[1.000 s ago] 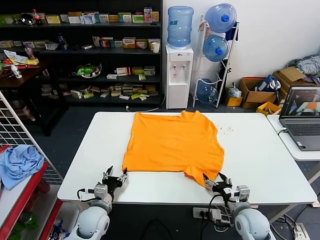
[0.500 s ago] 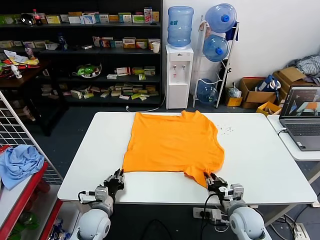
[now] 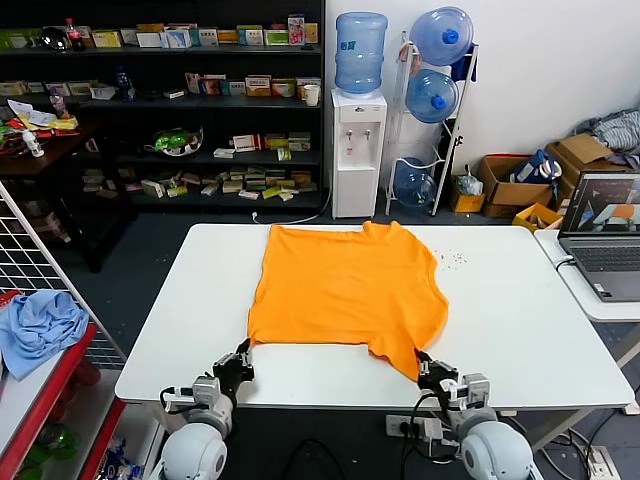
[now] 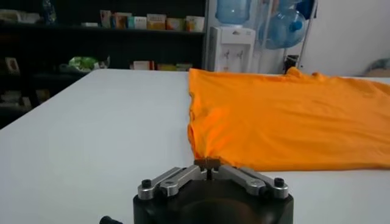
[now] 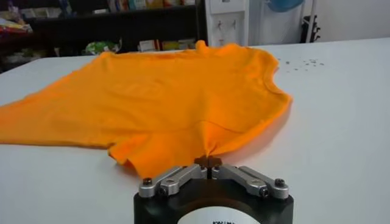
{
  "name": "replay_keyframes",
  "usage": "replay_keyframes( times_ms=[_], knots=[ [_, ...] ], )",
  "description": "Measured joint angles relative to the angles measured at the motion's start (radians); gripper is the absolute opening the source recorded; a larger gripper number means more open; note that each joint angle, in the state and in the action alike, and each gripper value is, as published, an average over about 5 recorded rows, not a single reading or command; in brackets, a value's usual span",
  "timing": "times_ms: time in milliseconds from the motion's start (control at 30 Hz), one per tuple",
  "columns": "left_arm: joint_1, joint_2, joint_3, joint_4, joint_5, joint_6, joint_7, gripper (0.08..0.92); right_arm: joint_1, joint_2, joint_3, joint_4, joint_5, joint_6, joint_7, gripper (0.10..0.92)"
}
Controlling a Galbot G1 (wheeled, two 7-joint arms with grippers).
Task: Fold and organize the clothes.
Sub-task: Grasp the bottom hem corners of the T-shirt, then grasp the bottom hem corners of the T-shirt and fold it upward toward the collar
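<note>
While the orange T-shirt (image 3: 345,290) lies flat, both grippers' fingers pinch its near hem corner and near sleeve.

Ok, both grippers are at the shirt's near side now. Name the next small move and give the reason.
Probably lift both held spots slightly and carry them toward the near table edge. The left gripper and right gripper are shut on the near hem corner and the near sleeve of the orange T-shirt, with the cloth puckering into the fingers, and the shirt lies flat and unfolded on the white table.

Head camera looks down over the table (image 3: 520,310); both wrist cameras sit low at its near edge, sharing the shirt (image 3: 345,290).
</note>
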Motion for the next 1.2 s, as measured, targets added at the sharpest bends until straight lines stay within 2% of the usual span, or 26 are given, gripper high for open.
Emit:
replay_keyframes(
  times_ms=[367, 800, 1000, 1200],
  knots=[
    [0.051, 0.057, -0.010, -0.075, -0.012, 0.000, 0.000, 0.089, -0.123, -0.041, 0.048, 0.124, -0.050, 0.008, 0.011, 0.124],
    [0.202, 0.076, -0.043, -0.219, 0.024, -0.027, 0.013, 0.089, -0.276, -0.081, 0.102, 0.262, -0.168, 0.063, 0.016, 0.124],
    [0.223, 0.068, -0.038, -0.246, 0.057, -0.046, 0.017, 0.089, -0.262, -0.109, 0.099, 0.258, -0.197, 0.110, 0.006, 0.124],
    [0.184, 0.044, -0.027, -0.219, 0.093, -0.070, 0.022, 0.089, -0.174, -0.124, 0.077, 0.177, -0.212, 0.183, 0.001, 0.124]
  ],
)
